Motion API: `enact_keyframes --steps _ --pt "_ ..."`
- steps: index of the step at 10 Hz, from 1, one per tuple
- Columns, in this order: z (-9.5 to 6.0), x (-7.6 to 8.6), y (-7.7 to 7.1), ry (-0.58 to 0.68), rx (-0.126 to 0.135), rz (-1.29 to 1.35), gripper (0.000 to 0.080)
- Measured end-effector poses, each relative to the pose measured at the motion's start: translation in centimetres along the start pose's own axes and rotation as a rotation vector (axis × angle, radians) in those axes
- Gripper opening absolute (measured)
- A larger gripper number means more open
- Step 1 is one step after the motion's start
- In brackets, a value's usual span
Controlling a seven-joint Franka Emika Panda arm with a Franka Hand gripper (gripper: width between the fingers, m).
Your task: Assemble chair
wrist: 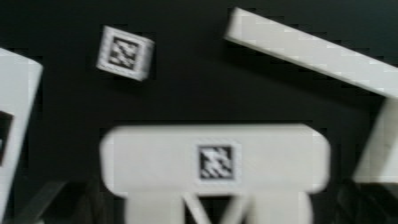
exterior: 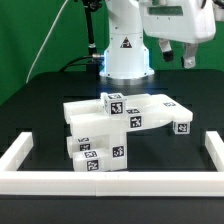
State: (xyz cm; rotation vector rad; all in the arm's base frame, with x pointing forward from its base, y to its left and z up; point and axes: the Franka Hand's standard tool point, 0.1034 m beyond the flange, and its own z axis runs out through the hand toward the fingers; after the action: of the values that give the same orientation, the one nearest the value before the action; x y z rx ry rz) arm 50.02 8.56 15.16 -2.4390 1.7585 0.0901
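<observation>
The surface (exterior: 30,110) was black and matte, bounded by a low white border rail (exterior: 110,182) along its near edge and both sides. Behind it hung a green backdrop (exterior: 35,35). The white robot base (exterior: 125,55) stood at the far side of the surface, directly behind the chair parts (exterior: 115,125). Those parts, white blocks bearing black-and-white square tags, lay clustered together mid-surface, inside the rail, some stacked on others. The hand (exterior: 178,52) hung raised beside the base, toward the exterior view's right, well apart from the parts, holding nothing; its fingers were apart. In the wrist view, a tagged rounded white part (wrist: 217,160) showed against the black surface.
</observation>
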Motion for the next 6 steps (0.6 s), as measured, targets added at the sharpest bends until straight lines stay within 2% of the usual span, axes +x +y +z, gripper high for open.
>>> enact_keyframes --steps 1,2,3,4,6 --pt "1.5 -0.8 1.4 0.010 -0.015 0.014 0.0649" --pt "3.1 -1.8 2.4 0.014 -0.050 0.034 0.0649" --pt "4.0 -2.5 2.7 0.020 -0.068 0.051 0.0649" --pt "4.2 -3.0 2.4 0.028 -0.058 0.071 0.0649" --pt "4.2 -2.9 2.5 0.027 -0.058 0.055 0.0649"
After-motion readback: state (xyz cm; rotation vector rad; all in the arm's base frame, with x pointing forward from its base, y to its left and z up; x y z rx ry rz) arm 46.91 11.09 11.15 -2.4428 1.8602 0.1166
